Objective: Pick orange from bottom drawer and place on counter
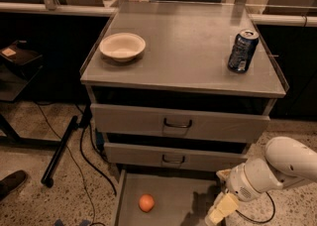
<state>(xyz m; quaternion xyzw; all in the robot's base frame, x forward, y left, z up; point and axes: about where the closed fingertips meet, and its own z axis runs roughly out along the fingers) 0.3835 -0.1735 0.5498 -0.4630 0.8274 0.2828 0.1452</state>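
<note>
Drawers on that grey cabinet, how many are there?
3. Top drawer and middle drawer are shut; the bottom drawer is pulled open, holding the orange. The gripper hangs over its right side.

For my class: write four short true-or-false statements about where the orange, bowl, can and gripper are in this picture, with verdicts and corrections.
1. The orange lies on the floor of the open bottom drawer. True.
2. The gripper is holding the orange. False: it is at the drawer's right side, apart from the orange.
3. A cream bowl sits on the counter, towards the left in the camera view. True.
4. The blue can lies on its side in the drawer. False: it stands upright on the counter, towards the right.
</note>
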